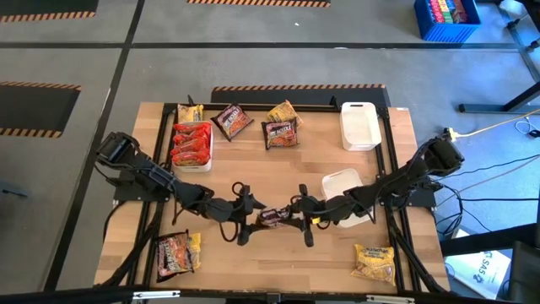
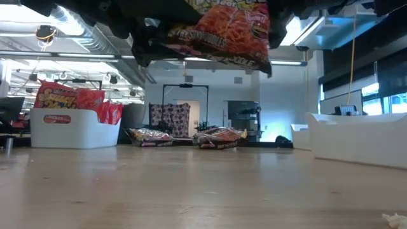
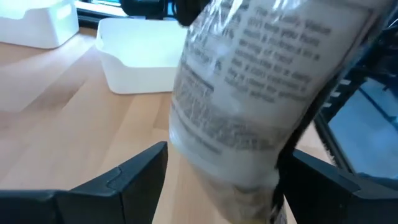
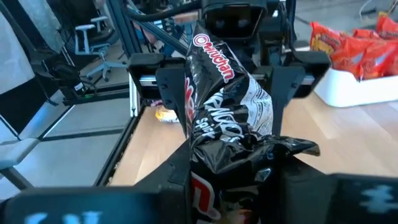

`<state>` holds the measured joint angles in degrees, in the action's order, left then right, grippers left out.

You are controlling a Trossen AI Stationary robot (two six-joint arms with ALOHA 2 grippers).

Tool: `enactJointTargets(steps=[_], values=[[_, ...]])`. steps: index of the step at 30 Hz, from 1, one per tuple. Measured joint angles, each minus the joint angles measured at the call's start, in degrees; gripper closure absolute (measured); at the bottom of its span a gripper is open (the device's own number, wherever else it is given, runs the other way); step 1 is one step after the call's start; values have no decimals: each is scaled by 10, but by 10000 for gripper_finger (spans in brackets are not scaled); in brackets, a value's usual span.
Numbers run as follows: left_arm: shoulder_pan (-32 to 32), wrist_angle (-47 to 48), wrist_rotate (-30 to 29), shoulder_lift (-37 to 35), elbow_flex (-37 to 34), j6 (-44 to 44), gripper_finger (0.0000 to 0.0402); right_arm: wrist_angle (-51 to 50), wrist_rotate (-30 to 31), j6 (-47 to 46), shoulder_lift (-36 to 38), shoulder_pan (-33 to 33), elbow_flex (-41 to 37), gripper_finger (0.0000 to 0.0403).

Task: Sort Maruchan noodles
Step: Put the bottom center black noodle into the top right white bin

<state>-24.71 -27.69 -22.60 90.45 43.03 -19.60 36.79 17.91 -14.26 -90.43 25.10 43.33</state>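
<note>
Pinching a dark brown-black packet (image 4: 227, 134) between its fingers, your right hand (image 1: 297, 211) holds it in the air above the near middle of the surface (image 1: 278, 173), its crinkled end bunched at the grip. Your left hand (image 1: 246, 209) faces it from the other side with fingers spread wide, the packet's far end between them but not clamped. From the low view the packet hangs clear of the wood.

You can see the rest of the noodles spread around. A white tray (image 1: 202, 160) at the far left holds a stack of red-orange packets (image 1: 191, 142), with a yellow packet (image 1: 189, 113) just behind it. Along the far edge lie a dark packet (image 1: 232, 121), a yellow one (image 1: 285, 112) and another dark one (image 1: 280, 133) beside it. At the near left corner a dark packet (image 1: 173, 253) rests partly over a yellow one (image 1: 193, 250). Another yellow packet (image 1: 374, 261) lies at the near right. Two more white trays stand on the right: one (image 1: 359, 125) at the far side, one (image 1: 342, 184) partly under your right arm.
</note>
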Motion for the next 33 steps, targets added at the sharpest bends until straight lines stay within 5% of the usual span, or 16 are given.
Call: enactJointTargets(steps=[10,22,27,33], values=[[1,-34,19,0,0,17,121,87,9,43,-25,0,0,306],[3,-42,10,0,0,47,227,97,7,57,-25,0,0,299],[3,-37,8,0,0,49,229,67,5,71,-19,-1,0,237],[-2,-32,6,0,0,49,230,-121,11,85,72,0,0,139]])
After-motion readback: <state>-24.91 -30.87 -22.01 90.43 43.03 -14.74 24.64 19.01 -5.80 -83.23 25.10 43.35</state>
